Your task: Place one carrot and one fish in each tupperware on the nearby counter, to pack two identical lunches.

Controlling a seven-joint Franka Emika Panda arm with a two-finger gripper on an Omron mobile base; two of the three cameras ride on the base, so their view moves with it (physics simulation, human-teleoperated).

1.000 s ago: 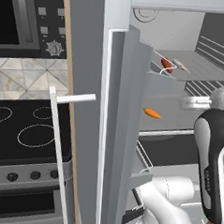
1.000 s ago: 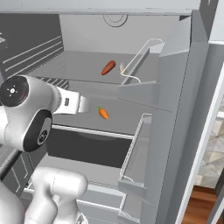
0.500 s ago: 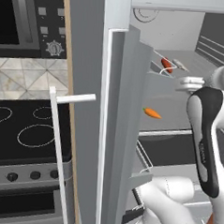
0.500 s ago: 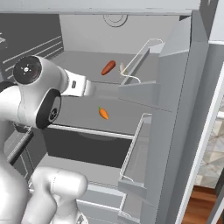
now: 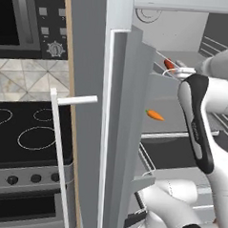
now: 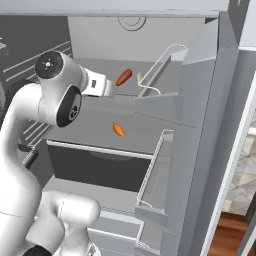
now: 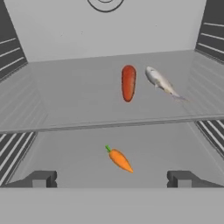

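In the hand view the end effector [image 7: 112, 178] sits at the bottom centre, its two dark fingertips [image 7: 40, 178] set wide apart with nothing between them. Just above the gap, in the lower middle of the frame, a small bright orange carrot with a green top [image 7: 119, 159] lies on the lower grey fridge shelf [image 7: 65, 153]. Higher, right of centre, a plainer red-orange tapered carrot [image 7: 128, 83] lies on the upper grey shelf [image 7: 70, 96], with a slim silver-grey fish [image 7: 161, 82] just beside it to the right, apart from it. In the left base view the orange carrot shows at centre right, beside the open grey fridge door [image 5: 119, 130].
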